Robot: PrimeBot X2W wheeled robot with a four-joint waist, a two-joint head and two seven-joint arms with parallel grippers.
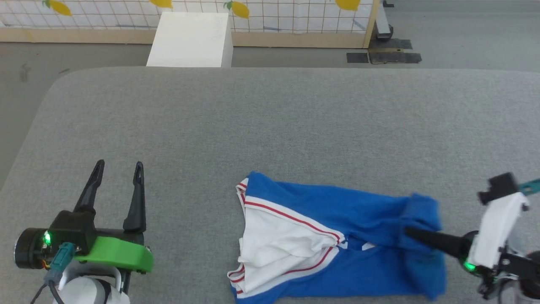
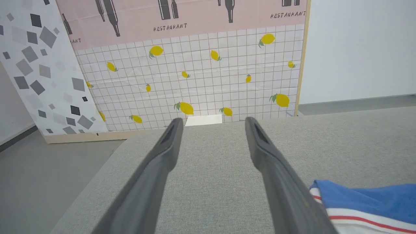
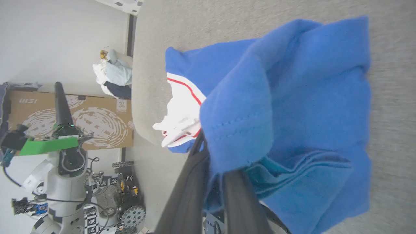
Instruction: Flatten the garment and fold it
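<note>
At the near edge of the grey padded table point(image 1: 270, 118), the blue jersey T-shirt point(image 1: 358, 219) lies folded into a rough rectangle, its long axis running left to right. The right gripper point(image 1: 415, 235) pinches a blue fold at its right end. The left gripper point(image 1: 120, 164), jaws spread and empty, sits well apart toward the near left corner. Beyond, bare table offers spreading room.

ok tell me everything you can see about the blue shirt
The garment is a bright blue jersey-like tee with a white sleeve edged by thin red stripes. It lies mostly flat, in a rough folded rectangle, on the grey padded table near its front edge, the white sleeve bunched at its left end. Its right end is gathered into folds and pinched by the right end effector, with the stitched hem draped over it. The left end effector stands open, apart from it.
</note>
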